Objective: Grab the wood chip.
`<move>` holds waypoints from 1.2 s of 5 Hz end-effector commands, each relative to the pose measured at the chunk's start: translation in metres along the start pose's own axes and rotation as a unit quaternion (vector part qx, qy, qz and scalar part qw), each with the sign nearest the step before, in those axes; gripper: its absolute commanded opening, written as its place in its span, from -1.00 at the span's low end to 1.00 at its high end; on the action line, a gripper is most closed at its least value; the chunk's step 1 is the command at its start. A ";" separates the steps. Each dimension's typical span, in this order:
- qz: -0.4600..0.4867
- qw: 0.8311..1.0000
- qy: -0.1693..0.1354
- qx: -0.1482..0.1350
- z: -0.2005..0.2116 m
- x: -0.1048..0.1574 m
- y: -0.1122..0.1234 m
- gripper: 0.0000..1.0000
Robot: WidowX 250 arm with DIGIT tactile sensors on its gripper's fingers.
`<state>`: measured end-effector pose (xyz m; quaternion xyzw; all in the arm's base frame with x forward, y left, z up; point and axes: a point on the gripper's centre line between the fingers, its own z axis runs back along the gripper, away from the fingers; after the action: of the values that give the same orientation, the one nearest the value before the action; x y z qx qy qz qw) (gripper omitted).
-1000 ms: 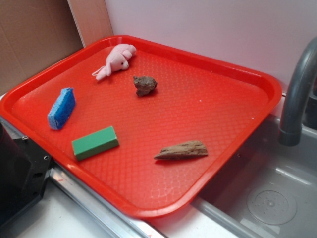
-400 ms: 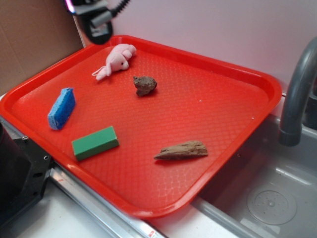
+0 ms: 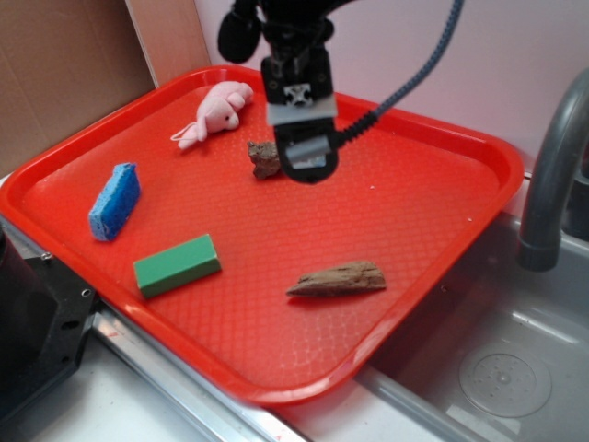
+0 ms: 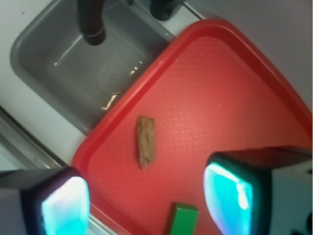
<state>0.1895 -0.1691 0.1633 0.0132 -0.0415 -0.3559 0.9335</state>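
Observation:
The wood chip is a flat brown-grey sliver lying on the red tray near its front right edge, point aimed left. My gripper hangs in the air above the tray's middle, behind and to the left of the chip and well apart from it. In the wrist view the wood chip lies ahead, between my two glowing pads, which are spread wide. The gripper is open with nothing in it.
A dark brown rock sits just left of the gripper, partly hidden by it. On the tray's left side lie a green block, a blue sponge and a pink plush toy. A grey sink with a faucet lies to the right.
The arm came in from the upper left corner and moved right and down over the tray's middle. Nothing on the tray has moved.

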 end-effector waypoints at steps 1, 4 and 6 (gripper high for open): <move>0.001 1.000 -0.028 -0.001 0.013 0.001 -0.009 1.00; -0.067 0.997 -0.027 -0.013 -0.111 -0.011 -0.027 1.00; -0.084 0.996 0.025 -0.020 -0.140 0.020 -0.023 1.00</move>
<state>0.2068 -0.1896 0.0185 0.0187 0.0124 -0.4363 0.8995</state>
